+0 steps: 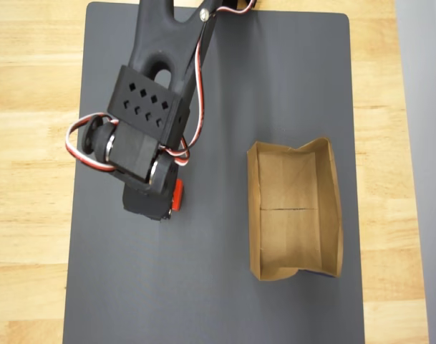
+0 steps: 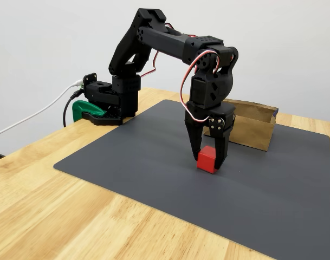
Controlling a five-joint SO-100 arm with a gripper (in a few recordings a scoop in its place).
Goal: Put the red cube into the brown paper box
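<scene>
Overhead view first: the black plastic arm reaches down from the top edge over a smooth dark grey mat (image 1: 203,287) that lies on the pale wood-grain bench (image 1: 24,215). Its wrist block, pierced with small diamond holes, hides most of the tool (image 1: 164,201). A sliver of the red cube (image 1: 177,195) peeks out at the tool's right side. Well off to the right of the tool sits the box (image 1: 257,215), a rectangular tray of tan kraft paper with low, crumpled walls and a crease across its floor; it lies on the mat. Red, white and black wires loop around the wrist.

Fixed view next: the tool (image 2: 209,157) points straight down, its two tapered black fingers (image 2: 194,138) parted just to the cube's width and closed against the sides of the cube (image 2: 207,160). This glossy block with softened corners rests on the mat (image 2: 127,157). Behind the tool stands the box (image 2: 251,132), apart from it.
</scene>
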